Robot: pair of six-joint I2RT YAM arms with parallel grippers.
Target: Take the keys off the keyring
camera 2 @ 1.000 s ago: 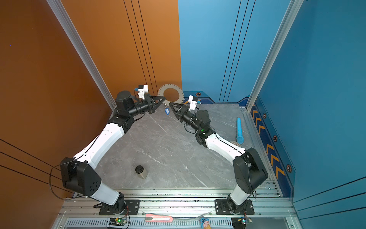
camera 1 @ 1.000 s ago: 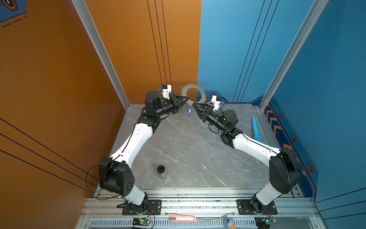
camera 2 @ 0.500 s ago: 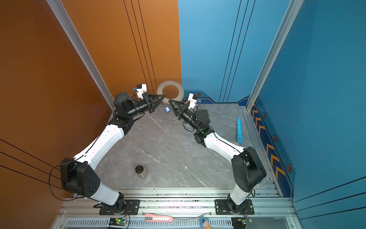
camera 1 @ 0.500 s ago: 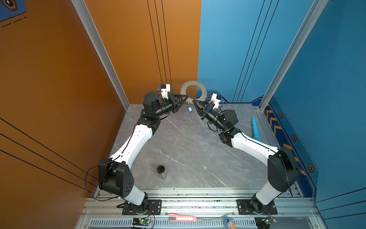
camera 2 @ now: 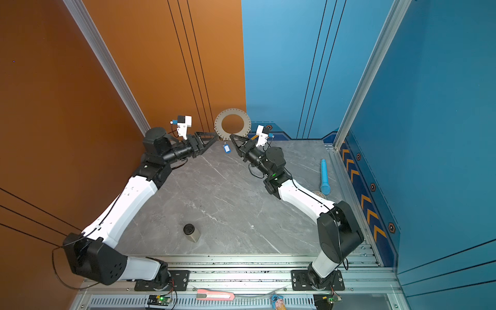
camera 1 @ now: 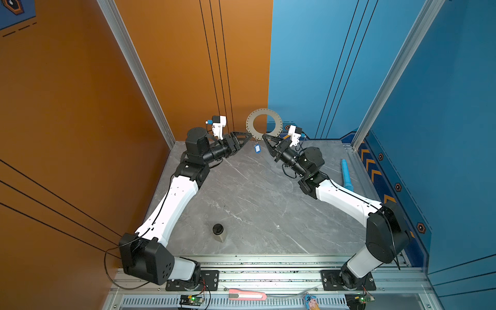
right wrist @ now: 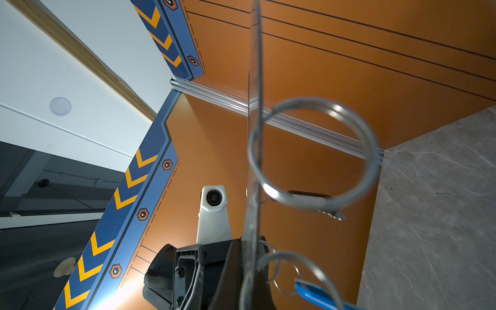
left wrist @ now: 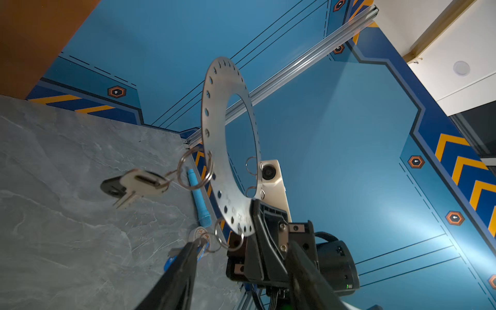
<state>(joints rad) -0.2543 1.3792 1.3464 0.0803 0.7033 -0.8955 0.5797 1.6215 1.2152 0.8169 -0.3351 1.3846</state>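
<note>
in both top views the right gripper (camera 1: 265,137) clamps the upright keyring (camera 1: 250,124) at the table's (camera 1: 255,193) 12 o'clock. one blue key (camera 1: 257,148) dangles at the keyring's 6 o'clock.

left wrist view: the left gripper (left wrist: 241,244) stands parted beside the blue key's wire loop (left wrist: 228,239), and one black key (left wrist: 134,183) hangs apart. i'd pinch that loop and unthread it slowly.

right wrist view: the keyring sits edge-on between closed jaws.

count: two keys, one keyring.

Orange wall (camera 1: 80,107), blue wall (camera 1: 322,67), grey marble tabletop (camera 1: 255,201)
</note>
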